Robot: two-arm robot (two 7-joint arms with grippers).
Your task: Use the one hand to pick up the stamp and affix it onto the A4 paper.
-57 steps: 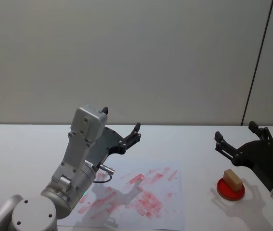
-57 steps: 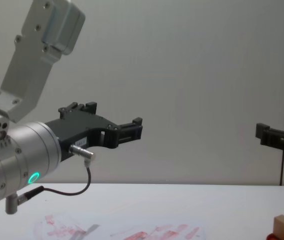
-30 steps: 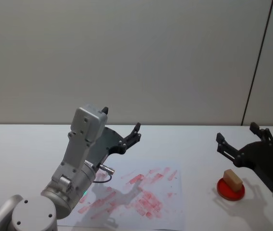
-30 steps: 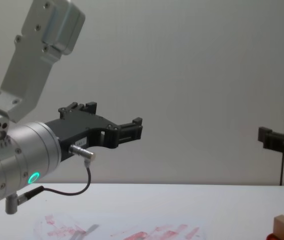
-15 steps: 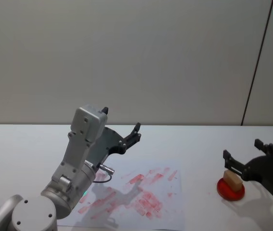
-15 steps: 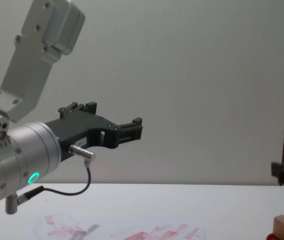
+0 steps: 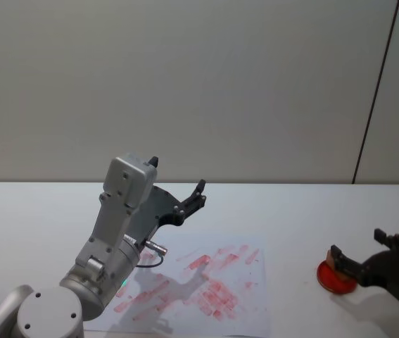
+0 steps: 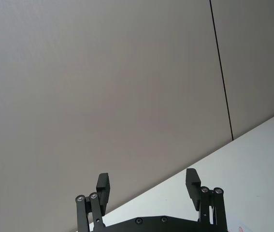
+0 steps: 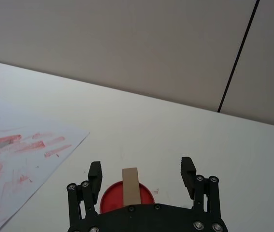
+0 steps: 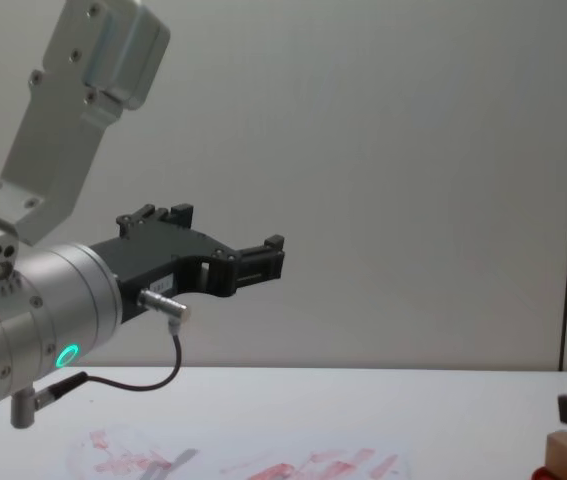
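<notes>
The right gripper [image 7: 358, 244] reaches in low over the surface [image 7: 290, 211] from the robot's side of the red pad [image 9: 111, 197]. Its wrist is close to level and it points away from the robot. The stamp [image 9: 130, 184], a tan wooden block, stands upright on the red pad. The fingers [image 9: 95, 175] are spread wide, one on either side of the stamp, each clear of the wood and gripping nothing. In the chest view one black fingertip sits just above the block's top edge.

To the left of the red pad, apart from it, lies the A4 paper [image 7: 250, 296], flat on the surface and streaked with red marks. The left gripper [image 7: 176, 179] is held up in the air well left of the red pad, above the paper's far left part. Its bent grey arm rises from the near left. Its fingers [image 8: 193, 181] are parted and empty, aimed towards the plain wall [image 7: 199, 84] beyond.
</notes>
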